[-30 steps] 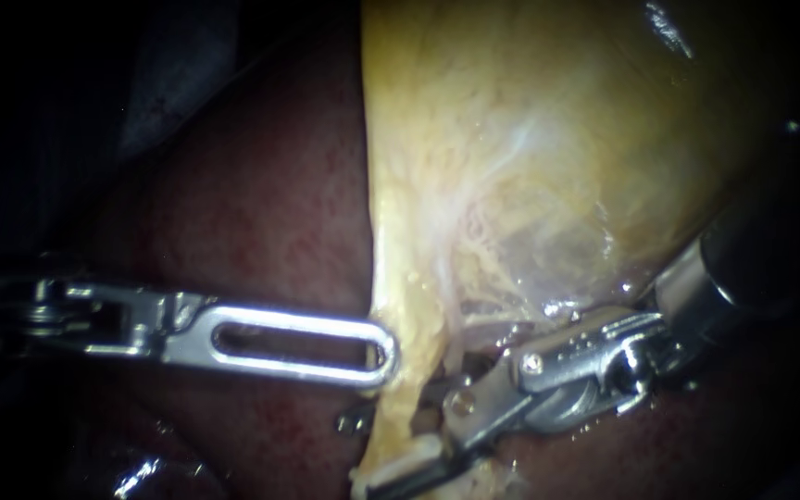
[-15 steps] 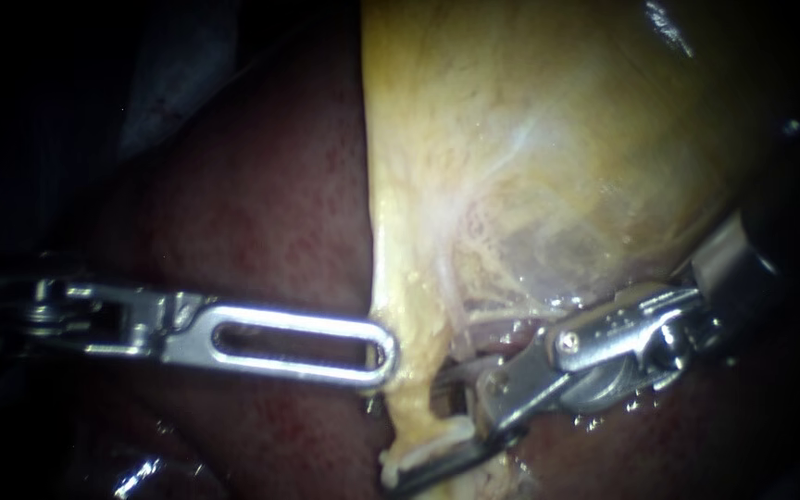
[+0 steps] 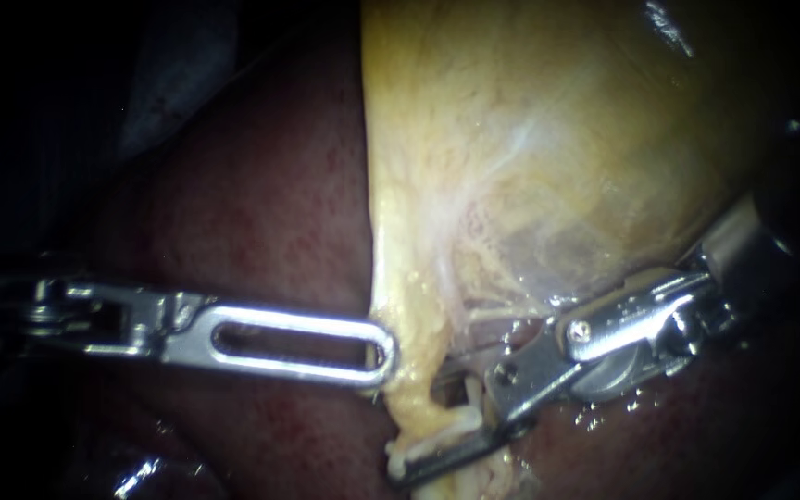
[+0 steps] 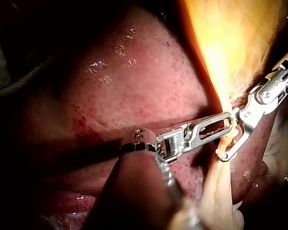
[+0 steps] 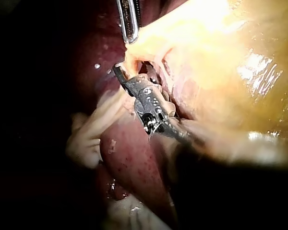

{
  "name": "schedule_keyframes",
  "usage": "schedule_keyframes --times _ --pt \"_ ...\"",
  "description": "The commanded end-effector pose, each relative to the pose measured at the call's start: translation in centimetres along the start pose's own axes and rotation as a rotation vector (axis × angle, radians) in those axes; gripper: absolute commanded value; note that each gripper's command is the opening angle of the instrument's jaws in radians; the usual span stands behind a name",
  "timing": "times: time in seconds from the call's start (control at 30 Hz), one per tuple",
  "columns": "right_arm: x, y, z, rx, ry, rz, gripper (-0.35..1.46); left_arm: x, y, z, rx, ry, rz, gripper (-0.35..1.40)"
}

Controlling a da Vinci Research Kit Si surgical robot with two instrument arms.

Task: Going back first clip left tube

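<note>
Pincer of our silver right instrument (image 3: 418,428) sits wide round the pale tube (image 3: 406,407), bottom middle; slotted left instrument (image 3: 389,356) pinches yellow gallbladder (image 3: 530,167) to stretch it.

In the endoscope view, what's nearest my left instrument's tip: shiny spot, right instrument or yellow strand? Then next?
1. Yellow strand: against the left instrument's tip.
2. Right instrument: just past the strand.
3. Shiny spot: gallbladder's top right.

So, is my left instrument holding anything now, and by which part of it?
Yes. The left instrument holds the gallbladder: its jaws are shut on the thin lower edge, where the yellow tissue narrows.
</note>
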Motion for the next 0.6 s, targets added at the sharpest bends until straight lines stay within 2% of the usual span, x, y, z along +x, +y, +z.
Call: schedule_keyframes --times 0.03,0.23,0.37,0.5,0.6 --pt "0.01 0.00 -0.01 -0.007 -0.011 0.003 0.44 0.00 0.00 0.00 0.000 0.000 0.000 -0.35" --pt "0.03 -0.03 -0.03 -0.075 -0.052 0.019 0.47 0.00 -0.01 -0.01 0.001 0.001 0.000 -0.35" --pt "0.06 -0.10 -0.02 -0.109 -0.077 0.033 0.48 0.00 -0.01 -0.02 0.001 0.001 0.000 -0.35" --pt "0.11 -0.18 0.03 -0.134 -0.086 0.088 0.44 0.00 -0.01 -0.02 0.001 0.001 0.000 -0.35" --pt "0.13 -0.22 0.08 -0.143 -0.117 0.106 0.42 0.00 -0.01 -0.02 0.001 0.001 0.000 -0.35"
